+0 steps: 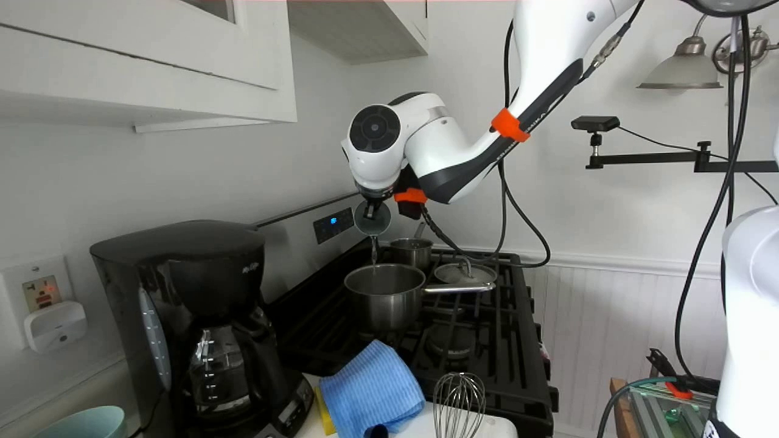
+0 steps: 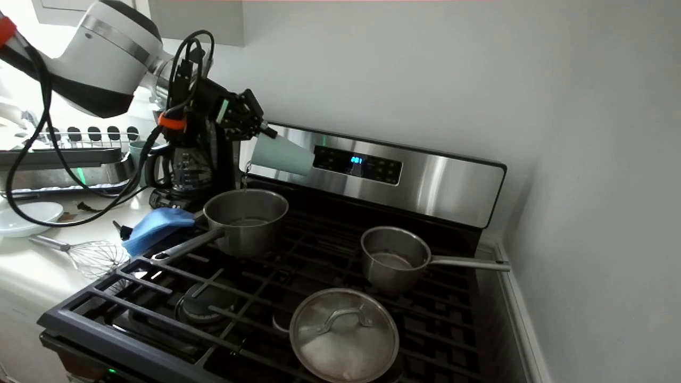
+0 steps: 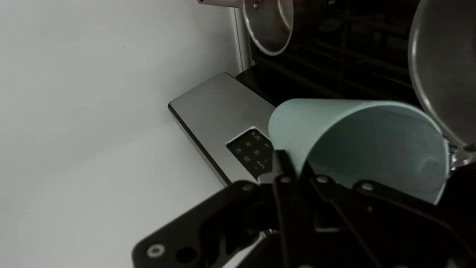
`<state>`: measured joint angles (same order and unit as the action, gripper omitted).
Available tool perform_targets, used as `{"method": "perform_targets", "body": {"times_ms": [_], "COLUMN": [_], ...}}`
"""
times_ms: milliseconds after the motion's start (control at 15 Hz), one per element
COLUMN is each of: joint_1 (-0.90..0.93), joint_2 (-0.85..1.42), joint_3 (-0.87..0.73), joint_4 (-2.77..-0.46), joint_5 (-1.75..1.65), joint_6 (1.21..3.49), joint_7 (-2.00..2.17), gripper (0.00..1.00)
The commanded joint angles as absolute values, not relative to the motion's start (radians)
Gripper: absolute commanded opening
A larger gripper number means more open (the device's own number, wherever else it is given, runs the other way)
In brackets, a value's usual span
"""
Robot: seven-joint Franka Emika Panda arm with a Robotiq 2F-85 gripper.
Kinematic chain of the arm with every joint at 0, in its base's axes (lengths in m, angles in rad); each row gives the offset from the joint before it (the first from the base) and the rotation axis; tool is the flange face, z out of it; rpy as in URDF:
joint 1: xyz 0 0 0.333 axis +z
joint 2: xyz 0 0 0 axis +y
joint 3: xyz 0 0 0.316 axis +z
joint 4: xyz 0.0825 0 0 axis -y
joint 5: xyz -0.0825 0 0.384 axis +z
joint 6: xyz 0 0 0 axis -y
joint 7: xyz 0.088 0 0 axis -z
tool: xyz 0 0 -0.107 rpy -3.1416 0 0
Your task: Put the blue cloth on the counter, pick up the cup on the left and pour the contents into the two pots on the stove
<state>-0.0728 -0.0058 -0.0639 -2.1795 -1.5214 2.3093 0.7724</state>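
- While clear liquid [image 2: 246,173] runs off its rim, the pale green cup [image 2: 282,154] hangs in midair, tipped right over onto its side, mouth end above a pot [image 2: 247,236] on the stove [image 2: 122,348].

- ok but where's it sitting relative to the tool [image 3: 294,163]?

- Right at the tips. The tool's pinching the cup wall at the rim, one finger outside and one inside going by the wrist view. Rest of the cup sticks out past the fingers, and in an exterior view the base end lines up with the control panel [image 2: 357,165].

- Nice. And the liquid makes it into the pot?

- Stream reaches the pot right by its rim in both exterior views. Can't tell the exact landing spot, tbh.

- What else is around?

- Second pot [image 2: 393,279] is well apart on the same grates, handle aimed at the white wall [image 2: 601,159]. Near it there's a metal lid [image 2: 346,346], resting on the grates too. Blue cloth [image 1: 372,386] is on the surface [image 2: 24,266] by the stove's edge, wire whisk [image 1: 459,401] just beside it. Coffee maker [image 1: 213,280] stands on the cloth's other side, and a bowl [image 1: 91,424] is cut off at the bottom corner.
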Motion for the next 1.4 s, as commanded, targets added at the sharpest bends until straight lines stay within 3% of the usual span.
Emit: {"method": "perform_targets", "body": {"times_ms": [0,733,1333], "joint_1": [-0.079,-0.119,-0.196], "joint_2": [-0.021,-0.009,0.022], "joint_3": [-0.075,-0.126,-0.203], "joint_4": [-2.189,-2.117,-1.943], "joint_5": [-1.42,-0.935,-0.848], "joint_6": [2.343,2.378,2.351], "joint_7": [0.691,0.318,0.311], "gripper": [0.01,0.01,0.01]}}
